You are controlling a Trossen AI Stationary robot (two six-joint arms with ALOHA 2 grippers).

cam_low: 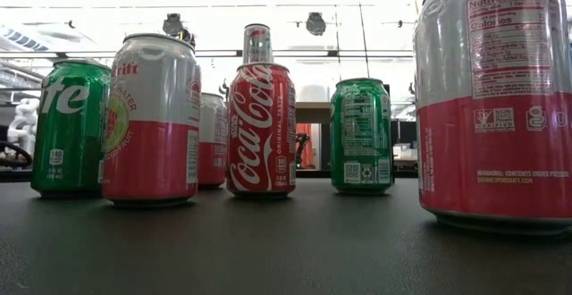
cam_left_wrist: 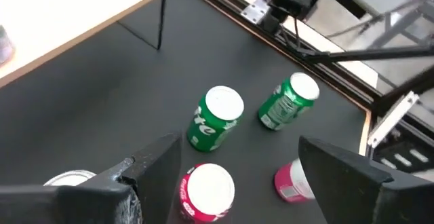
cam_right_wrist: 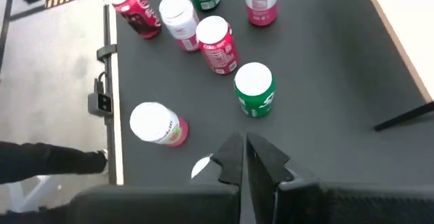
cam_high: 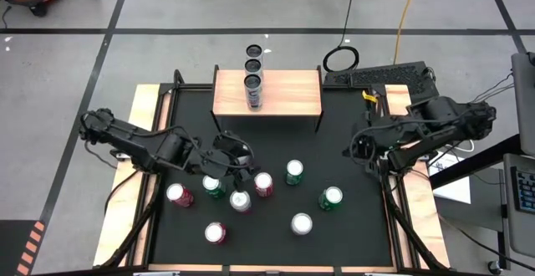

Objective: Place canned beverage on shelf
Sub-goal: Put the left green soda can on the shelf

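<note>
The shelf [cam_high: 267, 94] stands at the mat's far middle on thin black legs, with three slim cans [cam_high: 253, 75] upright on it in a row. Several cans stand upright on the black mat, among them a red cola can [cam_high: 263, 184], three green cans [cam_high: 294, 172] [cam_high: 331, 198] and pink-and-white ones [cam_high: 302, 224]. My left gripper [cam_high: 234, 163] hangs open above the mat. In its wrist view the red cola can [cam_left_wrist: 207, 191] shows below, between the spread fingers [cam_left_wrist: 159, 166], untouched. My right gripper [cam_high: 364, 150] is shut, raised at the mat's right side, holding nothing [cam_right_wrist: 244, 157].
A green can [cam_high: 214, 186], a silver-topped pink can [cam_high: 240, 201] and a red can [cam_high: 179, 195] crowd close around the left gripper. Another pink can [cam_high: 216, 232] stands near the front edge. Wooden strips [cam_high: 142, 176] border the mat left and right. Bare mat lies before the shelf.
</note>
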